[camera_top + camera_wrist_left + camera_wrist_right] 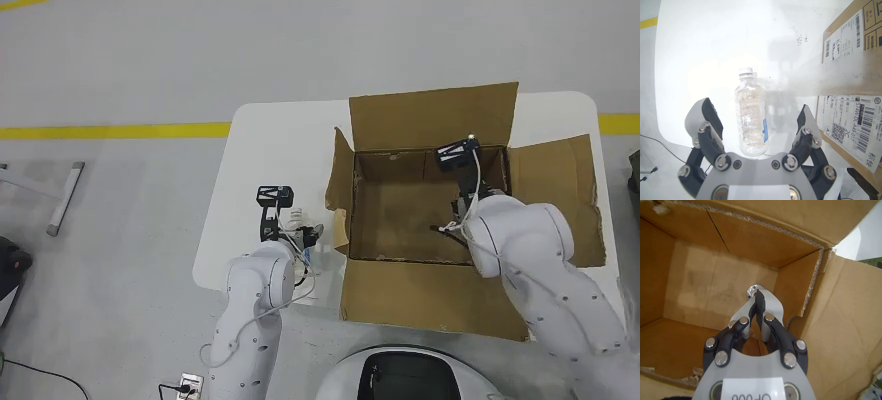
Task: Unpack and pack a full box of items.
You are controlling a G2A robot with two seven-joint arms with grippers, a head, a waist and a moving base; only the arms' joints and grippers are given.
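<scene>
On the white table [270, 150], a clear plastic bottle [751, 117] lies at about 9 o'clock from the open cardboard box [430, 120], close beside its labelled side wall. The parts of the box floor that can be seen are bare cardboard, except for a round metal flange just beyond the right gripper's tips. Unpacking therefore looks nearly finished, and the whole packing half seems to be left to do. This bottle and the flange are the only items in sight.

The left gripper [757, 105] is spread wide with a jaw on each side of the bottle's body. There is a gap on both sides, so it grips nothing yet, and the cap points away from the wrist at 12 o'clock.

The right gripper [757, 296] hangs inside the box, towards 3 o'clock of the interior. Its jaws are closed pad to pad with nothing visible between them — empty, by the look of it.
</scene>
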